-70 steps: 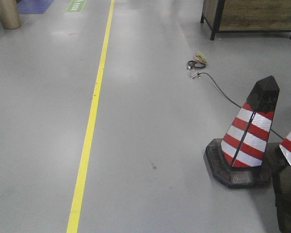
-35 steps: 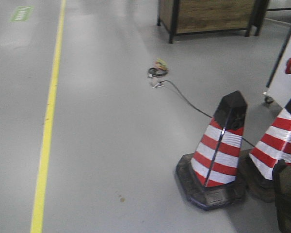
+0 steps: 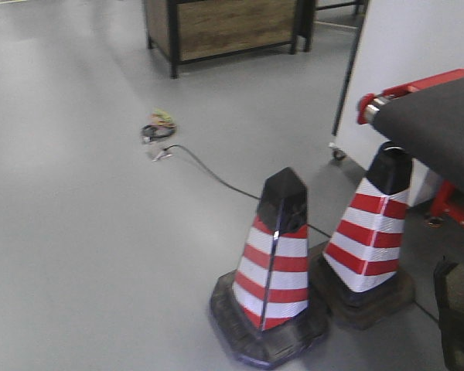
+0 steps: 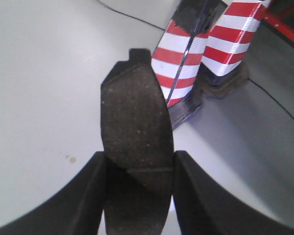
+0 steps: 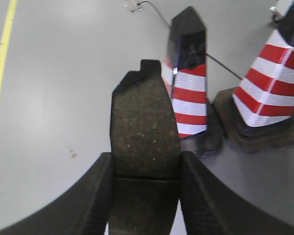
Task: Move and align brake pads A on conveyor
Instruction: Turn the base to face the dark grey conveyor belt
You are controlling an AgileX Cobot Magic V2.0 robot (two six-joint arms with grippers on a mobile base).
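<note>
In the left wrist view a dark grey brake pad with a groove across its middle sticks out forward from my left gripper, which is shut on it above the grey floor. My right gripper is likewise shut on a second brake pad, its end tab pointing away. The conveyor, a charcoal belt with a red edge strip, shows at the right edge of the front view, raised above the floor. Only dark corners of the arms show in the front view.
Two red-and-white striped traffic cones stand on the floor in front of the conveyor. A black cable runs across the floor to a small bundle. A wooden cabinet and a white panel on casters stand behind.
The front view has swung to the right: the yellow floor line has left the frame, the cones have shifted left, and the conveyor has come into view at the right.
</note>
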